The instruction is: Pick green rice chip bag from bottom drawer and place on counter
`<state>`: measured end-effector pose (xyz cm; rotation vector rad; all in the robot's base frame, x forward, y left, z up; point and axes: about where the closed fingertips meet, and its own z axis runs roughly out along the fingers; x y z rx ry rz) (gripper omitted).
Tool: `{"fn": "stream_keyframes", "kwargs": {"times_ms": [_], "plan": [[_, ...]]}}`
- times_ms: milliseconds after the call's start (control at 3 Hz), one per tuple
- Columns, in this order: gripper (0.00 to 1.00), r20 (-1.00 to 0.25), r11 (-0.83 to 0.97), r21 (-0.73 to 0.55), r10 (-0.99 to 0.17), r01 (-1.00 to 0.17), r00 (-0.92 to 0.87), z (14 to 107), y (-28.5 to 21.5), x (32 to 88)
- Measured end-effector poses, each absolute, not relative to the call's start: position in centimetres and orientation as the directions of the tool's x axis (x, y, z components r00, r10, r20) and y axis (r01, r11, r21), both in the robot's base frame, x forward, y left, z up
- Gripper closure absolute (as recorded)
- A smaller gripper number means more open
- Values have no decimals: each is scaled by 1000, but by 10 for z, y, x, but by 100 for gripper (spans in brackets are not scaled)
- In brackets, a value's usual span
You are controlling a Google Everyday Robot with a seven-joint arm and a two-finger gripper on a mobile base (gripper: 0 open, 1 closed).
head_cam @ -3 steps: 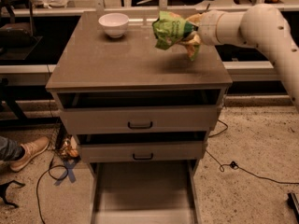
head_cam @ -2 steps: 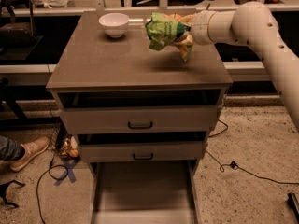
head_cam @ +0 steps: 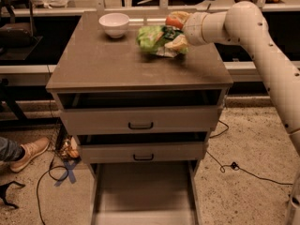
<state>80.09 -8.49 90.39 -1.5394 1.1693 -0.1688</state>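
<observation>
The green rice chip bag is crumpled and light green. It is low over the back middle of the counter, at or just above its surface. My gripper reaches in from the right at the end of the white arm and is opening at the bag's right side. The bottom drawer is pulled out at the foot of the cabinet and its floor is bare.
A white bowl stands on the counter's back left, to the left of the bag. The two upper drawers with black handles are slightly ajar. A person's shoe and cables lie on the floor at the left.
My gripper has carried the bag leftward and lower, from the counter's back right toward its back middle. The bowl and drawers have not moved.
</observation>
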Motion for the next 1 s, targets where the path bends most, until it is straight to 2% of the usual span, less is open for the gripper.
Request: {"fn": "stream_keyframes", "kwargs": {"times_ms": [333, 1000], "plan": [[0, -484, 148, -805, -723, -574, 493, 901, -87, 799], [0, -501, 227, -821, -726, -524, 471, 915, -130, 761]]}}
